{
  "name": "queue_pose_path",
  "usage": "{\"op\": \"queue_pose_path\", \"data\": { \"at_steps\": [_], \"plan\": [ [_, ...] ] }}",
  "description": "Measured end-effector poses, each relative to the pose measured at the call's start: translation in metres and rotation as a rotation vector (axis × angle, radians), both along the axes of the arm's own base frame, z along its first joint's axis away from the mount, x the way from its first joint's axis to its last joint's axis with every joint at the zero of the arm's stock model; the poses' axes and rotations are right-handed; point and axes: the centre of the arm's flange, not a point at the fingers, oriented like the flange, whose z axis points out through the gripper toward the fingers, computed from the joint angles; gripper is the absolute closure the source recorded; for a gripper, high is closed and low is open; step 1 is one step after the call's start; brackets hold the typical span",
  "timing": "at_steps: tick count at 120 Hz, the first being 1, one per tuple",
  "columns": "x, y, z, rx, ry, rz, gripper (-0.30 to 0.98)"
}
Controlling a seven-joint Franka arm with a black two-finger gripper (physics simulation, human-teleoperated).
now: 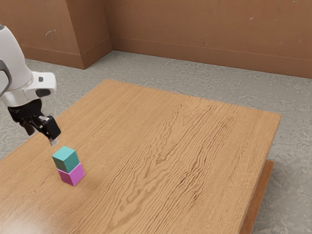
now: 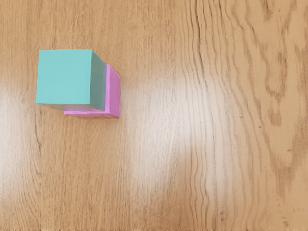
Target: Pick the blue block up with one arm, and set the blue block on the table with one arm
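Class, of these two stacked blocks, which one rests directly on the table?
The magenta block: it is the lower one, set on the table, while the blue-green block sits on top of it.

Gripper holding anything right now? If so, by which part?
Nothing held: the gripper is open, and the blue block rests on the pink block.

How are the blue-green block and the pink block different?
They're different colors: the blue-green block is like sea water, while the pink block is a bright purply pink.
The blue-green block sits on top of the pink block, but the pink block sits on the table.
Both are plain cubes, and they look about the same size.
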Motion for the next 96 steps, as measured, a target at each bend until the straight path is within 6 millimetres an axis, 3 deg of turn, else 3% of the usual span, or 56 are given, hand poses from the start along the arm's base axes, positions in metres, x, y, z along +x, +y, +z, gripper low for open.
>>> {"op": "queue_pose_path", "data": {
  "at_steps": [21,48,75,96],
  "plan": [
    [-0.008,0.006,-0.037,-0.003,0.033,0.011,0.0],
    [0.043,0.029,-0.054,-0.009,0.07,0.006,0.0],
    [0.058,0.051,-0.073,0.01,0.067,-0.03,0.0],
    [0.067,0.066,-0.102,0.01,0.084,-0.057,0.0]
  ]
}}
